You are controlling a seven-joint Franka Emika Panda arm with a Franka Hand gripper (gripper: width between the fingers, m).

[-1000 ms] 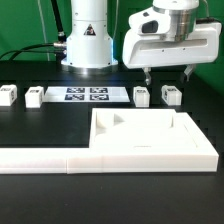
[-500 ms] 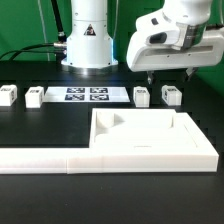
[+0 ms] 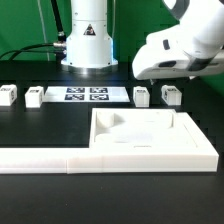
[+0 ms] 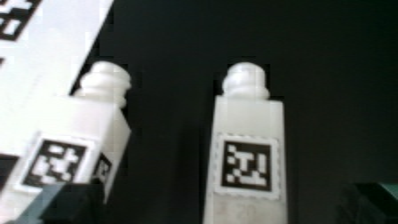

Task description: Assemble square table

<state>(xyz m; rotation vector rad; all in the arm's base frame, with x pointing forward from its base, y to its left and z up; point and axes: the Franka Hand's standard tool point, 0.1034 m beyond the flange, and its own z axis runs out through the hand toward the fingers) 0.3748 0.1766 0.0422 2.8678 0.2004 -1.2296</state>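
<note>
In the exterior view, the white gripper (image 3: pixel 182 52) hangs tilted above the table on the exterior view's right, over the back row of parts and touching none of them. Its fingers cannot be made out from this side. Four small white legs lie in that row, two on the exterior view's left (image 3: pixel 9 95) (image 3: pixel 35 97) and two on its right (image 3: pixel 141 95) (image 3: pixel 169 96). The marker board (image 3: pixel 85 95) lies flat between the two pairs, in front of the robot base (image 3: pixel 88 35). Nearer the camera, the square tabletop (image 3: pixel 140 137) lies flat against the inside corner of the L-shaped wall (image 3: pixel 40 158), well apart from the legs. In the wrist view, two legs lie side by side without touching, one (image 4: pixel 80 135) just beside an edge of the marker board (image 4: pixel 45 45) and the other (image 4: pixel 246 145) on the black table surface (image 4: pixel 338 80). Each shows a rounded peg at one end and a black-and-white tag on its upper face. Two dark fingertips (image 4: pixel 57 205) show at opposite corners of this view, wide apart, so the pincer is spread and grips nothing. One tip overlaps the end of the leg beside the board.
</note>
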